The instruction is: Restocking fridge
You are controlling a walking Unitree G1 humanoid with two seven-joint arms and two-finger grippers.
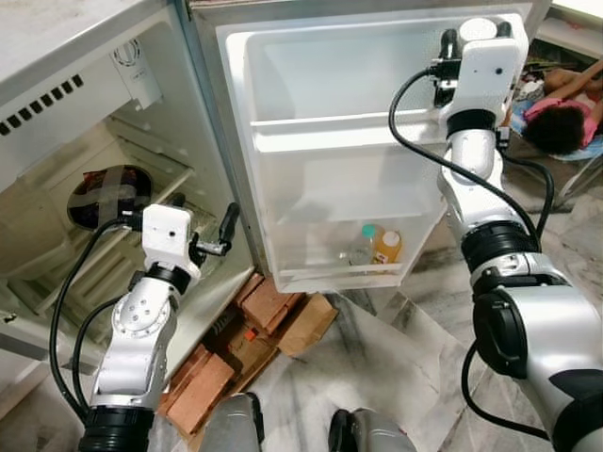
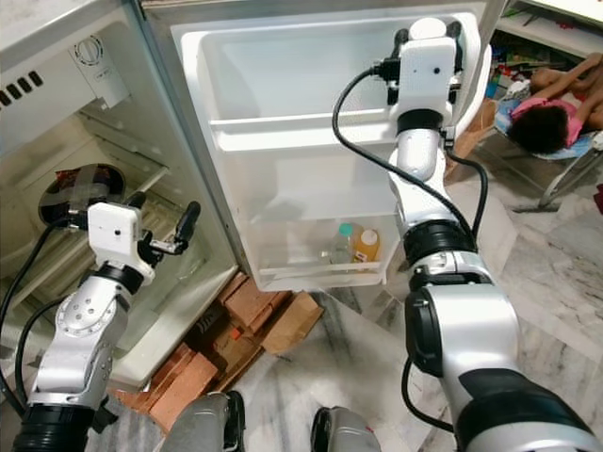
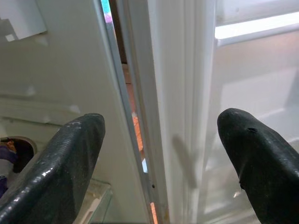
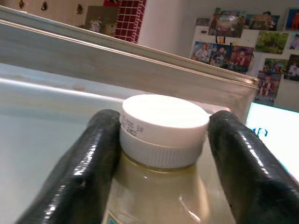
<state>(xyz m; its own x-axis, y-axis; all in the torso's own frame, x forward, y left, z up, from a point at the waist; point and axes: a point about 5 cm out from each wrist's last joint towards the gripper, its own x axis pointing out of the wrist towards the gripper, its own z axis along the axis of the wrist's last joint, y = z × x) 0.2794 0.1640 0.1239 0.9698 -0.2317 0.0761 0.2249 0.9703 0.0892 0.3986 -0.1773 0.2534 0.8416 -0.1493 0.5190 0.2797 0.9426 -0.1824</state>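
Up at the top shelf of the open white fridge door, the right gripper has its black fingers clamped on a white-capped jar of pale yellowish contents. The left gripper hangs with fingers spread beside the door's hinge edge. Two bottles stand in the bottom door rack.

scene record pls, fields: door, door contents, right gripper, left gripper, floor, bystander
door: white fridge door open, inner shelves facing the robot
door contents: clear bottle with green cap and orange bottle side by side in the bottom door shelf
right gripper: right gripper shut on white-capped bottle of pale liquid, raised at the door's top corner
left gripper: left gripper open, empty, at the door's hinge edge
floor: red bricks under the fridge
bystander: person lying behind the door
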